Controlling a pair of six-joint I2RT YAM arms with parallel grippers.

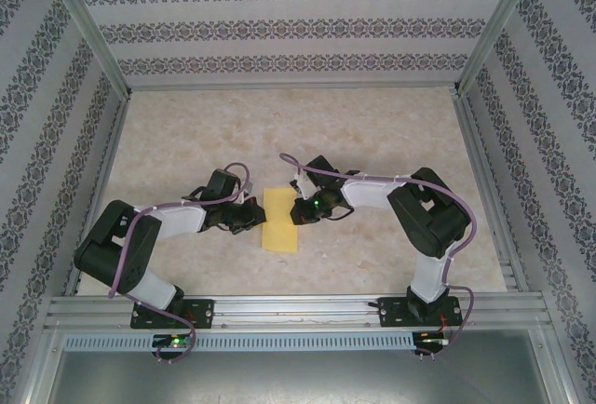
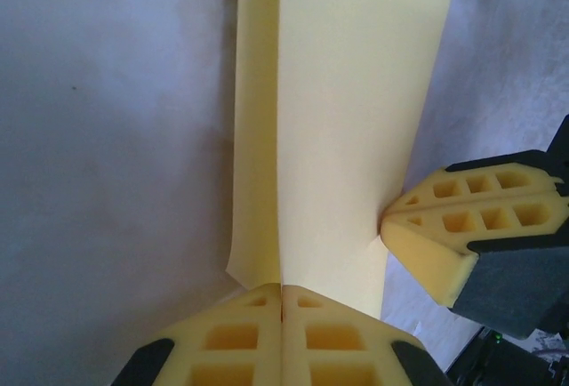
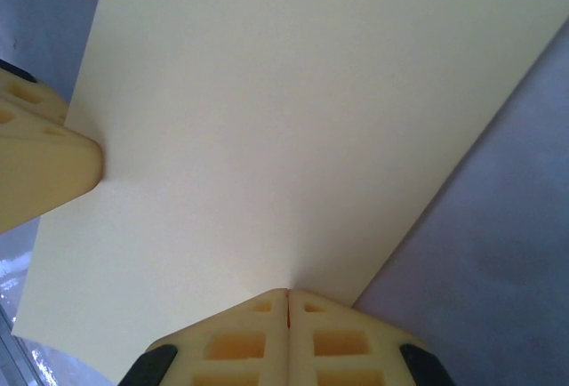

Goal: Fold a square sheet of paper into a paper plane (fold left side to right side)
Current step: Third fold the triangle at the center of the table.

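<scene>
Paper [image 1: 280, 220] lies folded, a narrow yellow strip; left claw [image 2: 282, 290] pinches its raised edge, right claw [image 3: 287, 297] closed against it.

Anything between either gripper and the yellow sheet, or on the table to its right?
Nothing visible. The left gripper and right gripper, both shut, touch the square sheet of paper; no loose object lies on the table nearby.
</scene>
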